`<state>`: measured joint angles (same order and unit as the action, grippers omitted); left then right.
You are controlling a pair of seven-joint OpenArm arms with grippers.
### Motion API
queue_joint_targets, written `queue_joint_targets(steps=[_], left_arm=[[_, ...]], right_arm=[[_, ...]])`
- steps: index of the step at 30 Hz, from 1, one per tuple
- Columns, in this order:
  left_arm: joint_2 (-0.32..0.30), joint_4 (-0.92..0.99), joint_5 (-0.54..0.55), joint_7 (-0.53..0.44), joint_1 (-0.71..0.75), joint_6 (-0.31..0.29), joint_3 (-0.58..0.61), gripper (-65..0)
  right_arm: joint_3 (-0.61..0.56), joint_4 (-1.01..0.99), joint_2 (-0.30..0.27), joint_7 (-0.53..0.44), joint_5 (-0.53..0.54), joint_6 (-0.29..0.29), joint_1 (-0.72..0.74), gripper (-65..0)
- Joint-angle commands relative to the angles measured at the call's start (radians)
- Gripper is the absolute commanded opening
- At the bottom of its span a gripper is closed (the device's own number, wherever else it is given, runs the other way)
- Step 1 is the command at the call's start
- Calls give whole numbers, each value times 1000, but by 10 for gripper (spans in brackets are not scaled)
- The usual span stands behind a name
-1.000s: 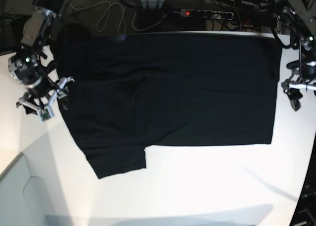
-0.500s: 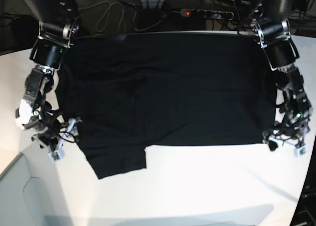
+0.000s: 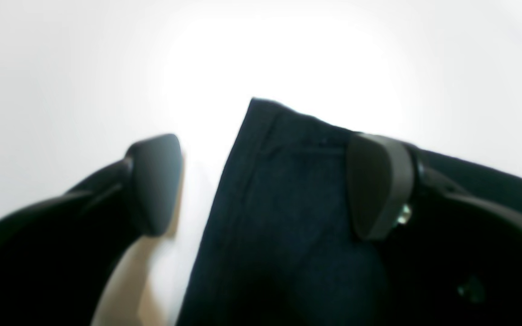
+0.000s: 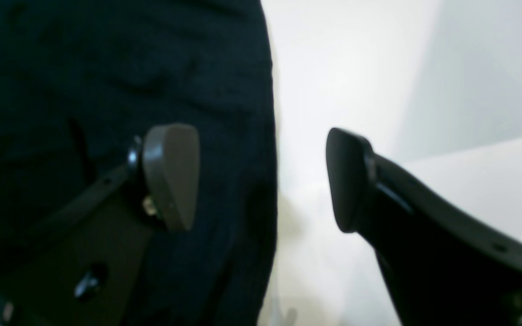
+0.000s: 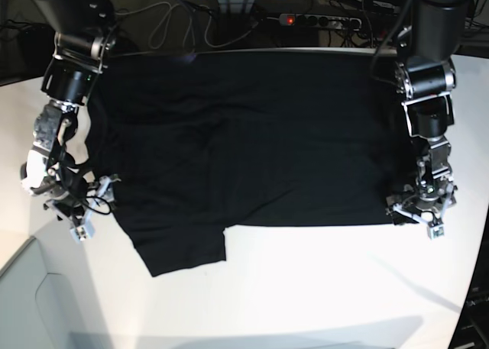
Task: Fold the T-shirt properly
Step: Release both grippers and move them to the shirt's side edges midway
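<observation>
Base view shows my left gripper (image 5: 416, 212) and right gripper (image 5: 85, 208), both wide apart, holding nothing. The T-shirt (image 5: 260, 143) looks soft and floppy, so I'd pinch its near edge, probably the corners.

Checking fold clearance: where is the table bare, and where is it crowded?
Bare: the white table along the near edge, below the T-shirt. Crowded: both side edges, where the left gripper and right gripper straddle the hem.

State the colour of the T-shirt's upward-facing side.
Plain black, no print visible on the T-shirt; the base view shows it best.
</observation>
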<state>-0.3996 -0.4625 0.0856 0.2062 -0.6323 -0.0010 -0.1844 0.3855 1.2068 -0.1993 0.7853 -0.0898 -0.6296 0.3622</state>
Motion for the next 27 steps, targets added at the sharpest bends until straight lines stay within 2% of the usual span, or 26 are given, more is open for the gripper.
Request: queue_joint_targets(steps=[1,8,10,12,15,18,23,27], left_arm=[[-15,8,-10,-7,-33,6,0,-103],[-11,32,-2,-7,4,2,0,-109],[-9,32,-2,-6,6,2,0,-138],[-9,32,-2,-4,6,2,-2,-219],[-8,37,0,-4,7,2,-5,-388],[-8,38,0,-4,7,2,-7,-533],[-6,38,0,2,7,3,-7,-650],[-6,34,0,2,32,8,-8,-650]], right_arm=[[3,18,-18,-43,15,-3,18,-225],[3,17,-19,-79,15,-3,10,-225],[3,17,-18,-79,15,-3,11,-225],[3,17,-15,-79,15,-3,13,-225],[3,2,-13,-80,15,-3,41,-225],[2,-115,-12,-93,15,-3,107,-225],[2,-400,-19,-208,15,-3,238,-225],[0,-519,-15,-290,15,-3,292,-225]])
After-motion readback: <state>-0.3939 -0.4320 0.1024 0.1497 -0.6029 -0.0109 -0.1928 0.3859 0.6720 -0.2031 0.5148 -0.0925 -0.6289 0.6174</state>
